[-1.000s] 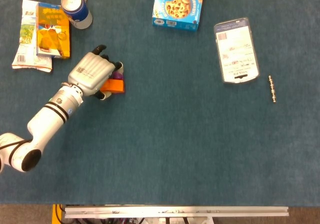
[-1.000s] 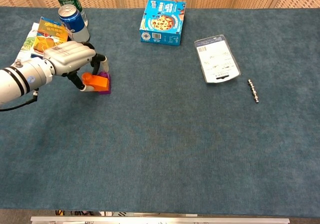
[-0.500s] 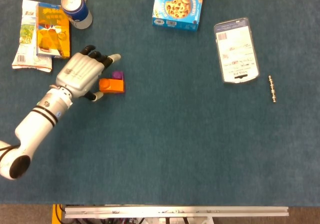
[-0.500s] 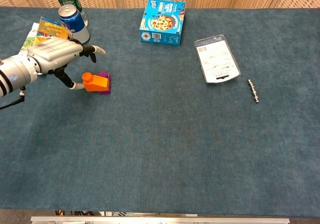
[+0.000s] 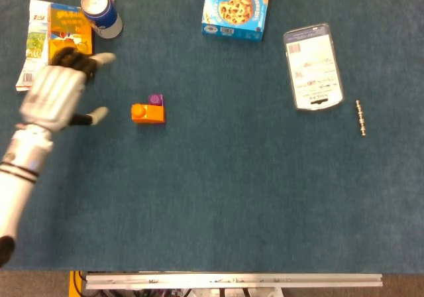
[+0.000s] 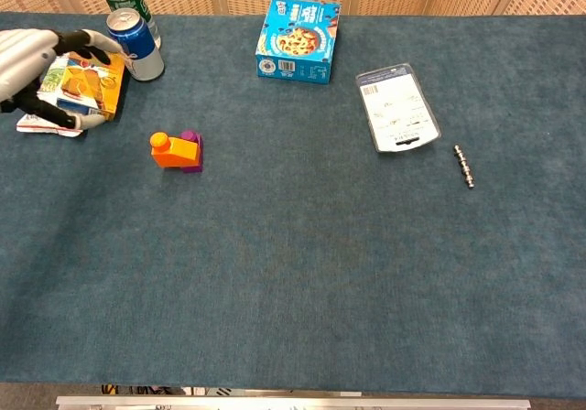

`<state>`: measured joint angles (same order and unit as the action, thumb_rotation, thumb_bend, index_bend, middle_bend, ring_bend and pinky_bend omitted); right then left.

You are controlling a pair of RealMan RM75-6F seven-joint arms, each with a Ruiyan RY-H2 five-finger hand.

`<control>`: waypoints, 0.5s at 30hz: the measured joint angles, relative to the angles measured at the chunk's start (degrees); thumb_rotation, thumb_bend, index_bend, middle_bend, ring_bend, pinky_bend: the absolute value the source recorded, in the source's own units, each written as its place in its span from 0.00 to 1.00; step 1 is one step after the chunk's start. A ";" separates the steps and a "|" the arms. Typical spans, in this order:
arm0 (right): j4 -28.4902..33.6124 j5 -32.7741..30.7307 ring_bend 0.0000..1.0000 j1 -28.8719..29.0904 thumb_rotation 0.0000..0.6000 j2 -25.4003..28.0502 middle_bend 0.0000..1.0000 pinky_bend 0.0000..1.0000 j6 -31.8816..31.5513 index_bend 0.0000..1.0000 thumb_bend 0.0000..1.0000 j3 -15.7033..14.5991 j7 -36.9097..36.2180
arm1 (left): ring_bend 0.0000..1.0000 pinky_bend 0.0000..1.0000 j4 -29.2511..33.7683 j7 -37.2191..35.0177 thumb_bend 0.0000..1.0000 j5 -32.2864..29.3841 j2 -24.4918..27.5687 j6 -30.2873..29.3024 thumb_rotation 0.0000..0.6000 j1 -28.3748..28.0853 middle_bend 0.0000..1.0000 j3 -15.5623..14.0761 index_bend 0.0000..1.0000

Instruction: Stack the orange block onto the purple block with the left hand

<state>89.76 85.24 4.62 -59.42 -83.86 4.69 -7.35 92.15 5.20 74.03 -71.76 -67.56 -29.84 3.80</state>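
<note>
1. My left hand (image 5: 56, 98) has pulled back from the blocks since a second ago; it now hangs well to their left, released, fingers spread and holding nothing. My right hand shows in neither view.
2. The cookie box (image 5: 237, 5) and the flat blister pack (image 5: 313, 66) lie far off to the right, the snack packets (image 5: 54, 45) and blue can (image 5: 101, 12) at the upper left, beside my hand.
3. The orange block (image 5: 148, 113) sits on the purple block (image 5: 156, 100) in the left part of the table; from the chest view it overhangs to the left, purple showing only at its right edge. I judge the stack placed, though off-centre.
4. Both blocks look like small rigid plastic, light and smooth, so easily nudged. If I re-seat it, I would pinch the orange one across its long flat sides, clear of the round stud on its left end.
5. A small metal pin (image 5: 360, 117) lies at the far right.
</note>
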 measured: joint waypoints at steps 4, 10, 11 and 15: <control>-0.11 0.28 0.44 0.42 1.00 -0.20 0.51 0.47 0.42 0.51 0.20 -0.02 0.32 | 0.22 0.13 0.25 -1.73 0.20 -0.09 1.60 -4.42 1.00 3.87 0.28 -0.22 0.21; 0.11 0.57 0.44 0.92 1.00 -0.65 0.51 0.47 0.99 0.51 0.20 -0.12 0.99 | 0.22 0.13 0.43 -4.11 0.20 0.03 3.37 -10.92 1.00 10.06 0.28 -1.03 0.21; 0.12 0.74 0.44 1.01 1.00 -0.72 0.51 0.47 1.08 0.51 0.20 -0.19 0.99 | 0.22 0.13 0.52 -4.46 0.20 0.16 3.64 -12.07 1.00 11.21 0.28 -1.27 0.21; 0.23 1.29 0.44 1.38 1.00 -0.79 0.51 0.47 1.43 0.51 0.20 -0.39 1.01 | 0.22 0.13 1.57 -4.76 0.20 0.30 4.87 -14.68 1.00 14.42 0.28 -2.09 0.22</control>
<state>89.99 86.53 6.00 -60.22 -82.43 4.30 -6.33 93.72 0.44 74.33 -66.89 -82.24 -15.41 1.71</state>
